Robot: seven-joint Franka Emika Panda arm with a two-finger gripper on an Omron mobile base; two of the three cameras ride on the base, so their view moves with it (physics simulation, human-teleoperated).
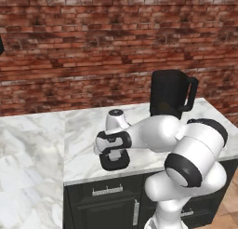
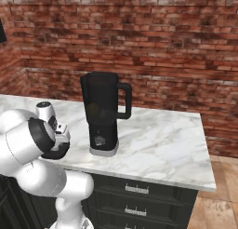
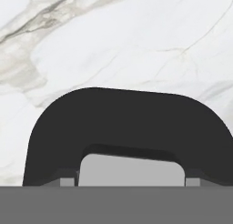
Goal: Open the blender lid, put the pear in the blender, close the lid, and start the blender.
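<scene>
The tall black blender (image 1: 168, 94) (image 2: 101, 112) stands on the marble counter (image 1: 83, 139) with its jar top uncovered. The blender lid (image 1: 115, 162) (image 2: 55, 153) (image 3: 123, 123), flat, black and rounded, sits low over the counter near its front edge, left of the blender. My gripper (image 1: 113, 152) (image 3: 132, 181) points down onto it, and the fingers (image 3: 67, 181) press on both sides of the lid's light-grey centre cap (image 3: 132, 170). The gripper is shut on that cap. The pear is out of view.
A red brick wall (image 1: 93, 46) runs behind the counter. Dark drawers (image 2: 139, 200) sit under the counter's front edge. White marble stretches to the right of the blender (image 2: 167, 144) and to the left of my hand (image 1: 28, 153).
</scene>
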